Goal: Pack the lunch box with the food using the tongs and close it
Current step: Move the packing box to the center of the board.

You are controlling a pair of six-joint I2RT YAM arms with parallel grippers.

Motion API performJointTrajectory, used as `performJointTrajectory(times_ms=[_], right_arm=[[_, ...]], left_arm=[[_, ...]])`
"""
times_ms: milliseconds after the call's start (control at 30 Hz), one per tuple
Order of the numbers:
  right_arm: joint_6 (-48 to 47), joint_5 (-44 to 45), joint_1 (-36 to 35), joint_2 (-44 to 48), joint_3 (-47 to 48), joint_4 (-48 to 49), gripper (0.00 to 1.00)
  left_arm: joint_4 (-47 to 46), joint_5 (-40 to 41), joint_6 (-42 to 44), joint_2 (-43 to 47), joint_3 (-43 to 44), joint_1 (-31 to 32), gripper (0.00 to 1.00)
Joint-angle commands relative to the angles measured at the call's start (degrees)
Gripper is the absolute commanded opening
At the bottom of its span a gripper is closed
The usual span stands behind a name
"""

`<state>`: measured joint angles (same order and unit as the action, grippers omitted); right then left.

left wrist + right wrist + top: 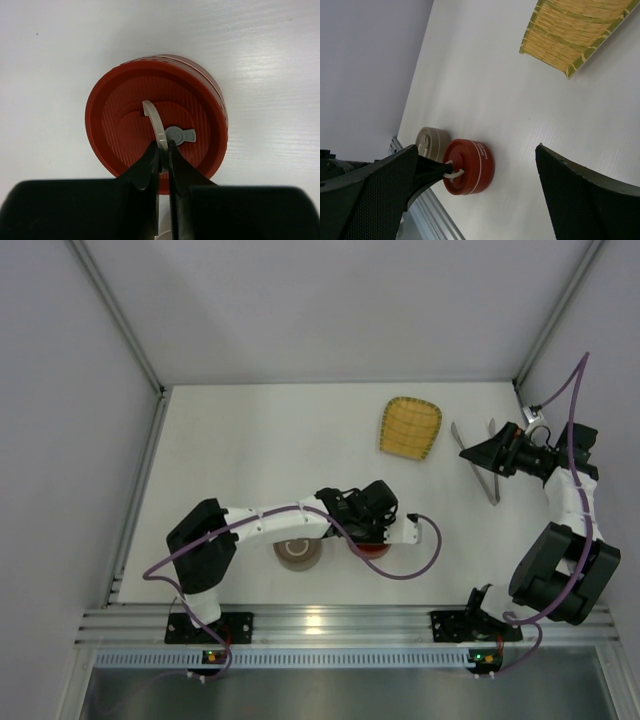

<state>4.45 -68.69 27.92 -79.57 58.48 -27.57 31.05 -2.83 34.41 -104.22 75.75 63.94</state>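
The red round lunch box (125,125) stands on the table with its lid on. My left gripper (163,150) is shut on the pale handle loop (152,115) on top of that lid. From above, the box (374,550) shows only partly under the left wrist. The slim metal tongs (487,483) lie on the table at the right. My right gripper (469,453) hovers over them, open and holding nothing. The right wrist view shows the box (472,167) far off, between the wide-spread fingers (580,195). The food is out of view.
A beige round tin (298,554) stands just left of the red box, touching or nearly so (434,141). A yellow woven tray (410,428) lies at the back, right of centre. White walls enclose the table, and an aluminium rail (330,625) runs along its near edge.
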Motion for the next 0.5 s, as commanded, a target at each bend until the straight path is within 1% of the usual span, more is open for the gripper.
performJointTrajectory(times_ms=[0,400,467], right_arm=[[-1.72,-2.15,0.29,1.26,0.14,-1.08,0.99],[-1.37,-2.33,-0.06,1.7,-0.38,-1.17,0.99],[-1.28,-2.42,-0.15,1.7,-0.47,-1.08,0.99]], left_arm=[[20.19,-4.02,-2.16,-5.29,-7.01,0.57,0.05],[24.06,-6.92,-2.86,-1.51,-8.16,0.92,0.06],[24.76,-7.71,-2.33,-1.07,-8.42,0.92,0.08]])
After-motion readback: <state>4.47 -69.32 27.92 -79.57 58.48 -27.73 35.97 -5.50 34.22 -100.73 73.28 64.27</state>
